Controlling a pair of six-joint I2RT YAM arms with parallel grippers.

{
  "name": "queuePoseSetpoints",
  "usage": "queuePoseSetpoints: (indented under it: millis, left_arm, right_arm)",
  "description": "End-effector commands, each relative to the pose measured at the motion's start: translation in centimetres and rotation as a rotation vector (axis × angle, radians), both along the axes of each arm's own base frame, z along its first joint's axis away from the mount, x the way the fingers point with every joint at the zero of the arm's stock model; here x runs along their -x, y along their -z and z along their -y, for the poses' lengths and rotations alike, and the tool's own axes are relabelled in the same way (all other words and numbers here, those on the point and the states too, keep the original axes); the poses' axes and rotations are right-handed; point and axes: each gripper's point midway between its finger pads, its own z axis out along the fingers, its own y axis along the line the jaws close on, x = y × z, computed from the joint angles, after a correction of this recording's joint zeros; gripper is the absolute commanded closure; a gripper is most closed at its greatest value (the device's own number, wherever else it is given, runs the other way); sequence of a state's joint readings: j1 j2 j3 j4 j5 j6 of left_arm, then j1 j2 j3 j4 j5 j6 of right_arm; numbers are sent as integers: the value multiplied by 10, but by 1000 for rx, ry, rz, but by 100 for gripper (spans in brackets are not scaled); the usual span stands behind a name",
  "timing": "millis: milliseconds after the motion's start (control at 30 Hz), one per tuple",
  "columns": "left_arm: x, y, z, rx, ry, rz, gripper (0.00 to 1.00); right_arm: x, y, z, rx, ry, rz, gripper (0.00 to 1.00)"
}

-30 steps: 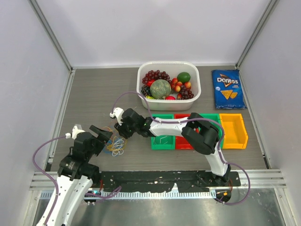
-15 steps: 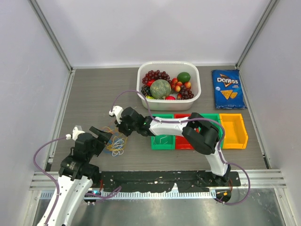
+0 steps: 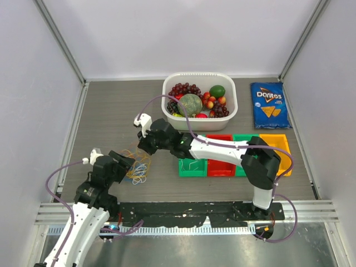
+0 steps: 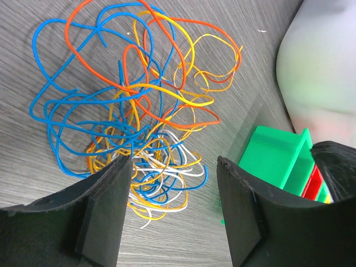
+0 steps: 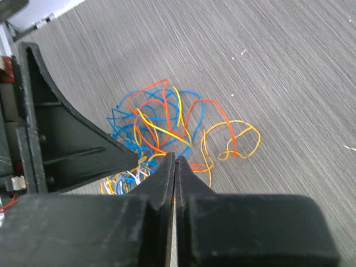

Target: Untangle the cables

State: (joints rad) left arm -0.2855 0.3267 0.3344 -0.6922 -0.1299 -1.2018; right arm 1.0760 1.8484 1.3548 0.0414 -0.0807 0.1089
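The cables (image 3: 137, 168) lie as one tangle of thin blue, orange, yellow and white loops on the grey table, left of centre. In the left wrist view the cables (image 4: 133, 105) fill the middle. My left gripper (image 4: 173, 172) is open just in front of them, and the white and yellow loops reach in beside its left finger (image 4: 105, 206). It is also seen from above as the left gripper (image 3: 124, 165). My right gripper (image 5: 175, 158) is shut above the cables (image 5: 167, 125). Strands run under its tips, and whether one is pinched does not show. In the top view the right gripper (image 3: 143, 147) is at the tangle's far side.
A white tub (image 3: 228, 119) of fruit stands behind the tangle. A Doritos bag (image 3: 269, 104) lies at the back right. Green (image 3: 192, 167), red (image 3: 220, 168) and yellow (image 3: 278, 153) bins sit right of the cables, under the right arm. The green bin (image 4: 278, 156) is close to my left gripper.
My right gripper has shut and drawn back toward the tub, and its elbow has swung to the right. The left gripper's jaws have narrowed somewhat by the tangle.
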Motion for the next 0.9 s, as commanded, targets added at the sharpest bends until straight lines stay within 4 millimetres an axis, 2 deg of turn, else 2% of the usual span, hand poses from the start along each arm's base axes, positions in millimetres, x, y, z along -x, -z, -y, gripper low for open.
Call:
queuePoseSetpoints:
  millis: [0, 67, 100, 133, 200, 333, 400, 467, 500, 667, 867]
  left_arm:
    - [-8, -18, 0, 21, -18, 60, 35]
    - [-6, -23, -5, 15, -39, 73, 34]
    - [-5, -23, -7, 11, -49, 75, 34]
    - [-4, -24, -9, 9, -58, 81, 35]
    - [-3, -23, -10, 10, -61, 90, 35]
    - [-2, -19, -10, 19, -64, 86, 37]
    - [-2, -18, -10, 14, -67, 81, 38]
    - [-1, -16, -11, 6, -71, 66, 38]
    - [-1, -17, -12, 5, -72, 66, 38]
    - [0, -18, -11, 7, -70, 64, 38]
    - [0, -17, -12, 8, -74, 67, 37]
  right_arm:
    - [1, -13, -6, -45, -27, -9, 81]
    - [-5, -2, -8, -7, -22, -32, 67]
    - [-11, -1, -12, -8, -2, -36, 64]
    - [-11, 10, -6, 37, 20, -54, 59]
    - [-11, 15, -5, 47, 15, -53, 54]
    - [-1, 23, -8, 77, -144, 43, 53]
    - [-2, 32, -7, 107, -189, 86, 53]
    - [-6, 34, -15, 101, -230, 149, 53]
    - [-5, 33, -19, 90, -251, 156, 53]
    - [1, 51, -36, 106, -355, 143, 51]
    - [-3, 62, -41, 115, -362, 140, 51]
